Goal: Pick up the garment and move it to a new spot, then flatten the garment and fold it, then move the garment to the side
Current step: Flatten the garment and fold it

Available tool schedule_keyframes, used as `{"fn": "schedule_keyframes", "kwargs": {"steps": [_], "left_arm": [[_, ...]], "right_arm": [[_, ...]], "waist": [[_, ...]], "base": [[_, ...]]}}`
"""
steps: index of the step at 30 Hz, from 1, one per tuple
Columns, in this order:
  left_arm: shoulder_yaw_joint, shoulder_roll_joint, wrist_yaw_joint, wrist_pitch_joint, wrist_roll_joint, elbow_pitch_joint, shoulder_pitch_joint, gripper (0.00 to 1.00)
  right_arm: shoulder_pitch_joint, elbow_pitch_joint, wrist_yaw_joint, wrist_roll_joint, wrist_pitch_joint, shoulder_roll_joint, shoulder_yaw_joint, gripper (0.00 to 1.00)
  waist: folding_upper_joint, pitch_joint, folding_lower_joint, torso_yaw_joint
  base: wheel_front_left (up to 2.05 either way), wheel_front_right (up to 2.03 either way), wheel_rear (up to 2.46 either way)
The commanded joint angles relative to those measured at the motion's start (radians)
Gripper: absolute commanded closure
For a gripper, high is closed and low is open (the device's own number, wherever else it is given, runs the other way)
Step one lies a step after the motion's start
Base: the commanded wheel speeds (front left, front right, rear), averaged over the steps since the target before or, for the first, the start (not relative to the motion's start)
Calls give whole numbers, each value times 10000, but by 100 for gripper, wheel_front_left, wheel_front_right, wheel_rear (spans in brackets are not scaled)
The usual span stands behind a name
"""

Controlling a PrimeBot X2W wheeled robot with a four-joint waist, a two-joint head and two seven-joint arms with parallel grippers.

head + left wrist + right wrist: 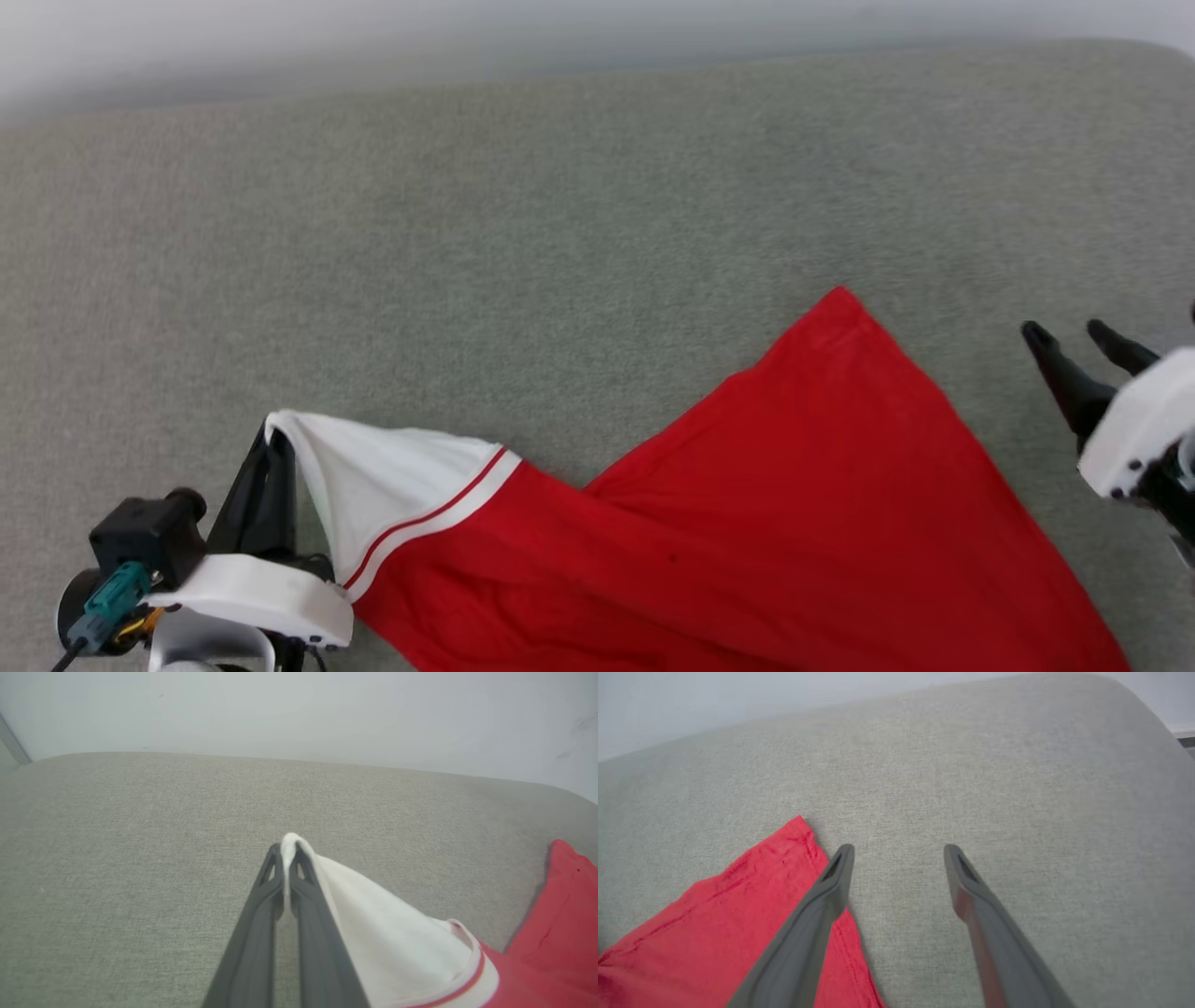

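Red, smooth-knit garment (794,523) lies limp across the lower centre and right of the head view on a grey woven padded surface (560,187). Left gripper (275,439), lower left, is clamped on the tip of the white sleeve (392,485), tenting it into a peak, likely to pull the cloth flat. Right gripper (1064,331), at the right edge, has its fingers spread apart and empty beside the red hem, probably so it can take a new hold.

The left gripper (286,851) has its jaws pinched shut on the white sleeve tip of the garment (383,933), whose red body trails right across the grey fabric surface (140,835).
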Motion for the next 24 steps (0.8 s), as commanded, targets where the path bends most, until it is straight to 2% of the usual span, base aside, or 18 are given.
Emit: {"fn": "schedule_keyframes", "kwargs": {"steps": [1,4,5,6,7,8,10,14,21,24], "left_arm": [[-16,-20,-14,24,56,-65,-139,100],[-156,-101,-58,-20,174,-192,-487,100],[-188,-109,-77,-27,187,-219,-587,100],[-270,-151,-128,-66,252,-284,-822,100],[-305,-193,-144,-102,247,-284,-921,100],[-305,-193,-144,-102,247,-284,-921,100],[-413,-270,-242,-161,329,-204,-1235,100],[-589,-441,-354,-289,374,-73,-1606,100],[-738,-700,-484,-492,326,236,-1887,100],[-768,-759,-518,-569,292,368,-1948,100]], "right_arm": [[-207,24,-7,75,185,-79,84,0],[-1063,126,-7,201,1522,-298,589,0],[-1309,205,-7,265,2022,-270,709,0],[-1866,330,-7,307,3056,-260,845,0],[-2089,460,-7,261,3546,-213,838,0],[-2089,460,-7,261,3546,-213,838,0],[-2703,731,-7,96,4811,-64,958,0],[-3086,989,-7,-116,5851,61,1250,0],[-2786,1585,-3,49,6655,272,1808,0],[-2642,1655,7,245,6821,233,1978,100]], "waist": [[0,367,-1,295],[0,731,-1,544],[0,851,-1,611],[0,1114,-1,774],[0,1211,-1,850],[0,1211,-1,850],[0,1513,-1,1101],[0,1805,-1,1372],[0,1914,-1,1623],[0,1888,-1,1661]], "base": [[0,0,0],[0,0,0],[0,0,0],[0,0,0],[0,0,0],[0,0,0],[0,0,0],[0,0,0],[0,0,0],[0,0,0]]}}
